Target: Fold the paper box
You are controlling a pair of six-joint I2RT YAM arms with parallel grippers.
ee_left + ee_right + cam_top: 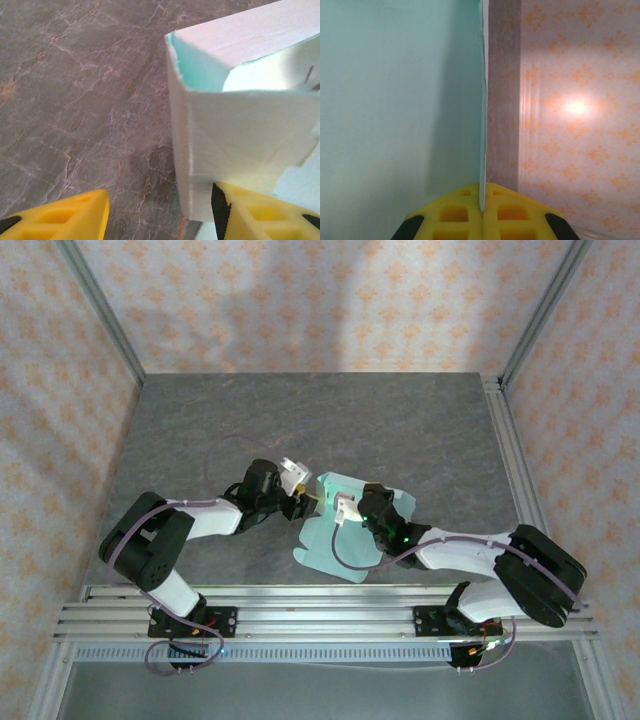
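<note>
The right pincer (481,192) pinches a thin edge of the paper box (395,100); the left pincer (160,192) stands spread, the box's raised corner between its fingers.

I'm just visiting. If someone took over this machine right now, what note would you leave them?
Right gripper: shut on the thin edge of an upright wall of the box.
Left gripper: open, with the box's raised corner between its fingers.
Box: mid-table, between the two arms.
Done: one end is folded up into a corner.
Left: the flaps nearer the arms seem to lie flat. Fold them up and close the box.
</note>
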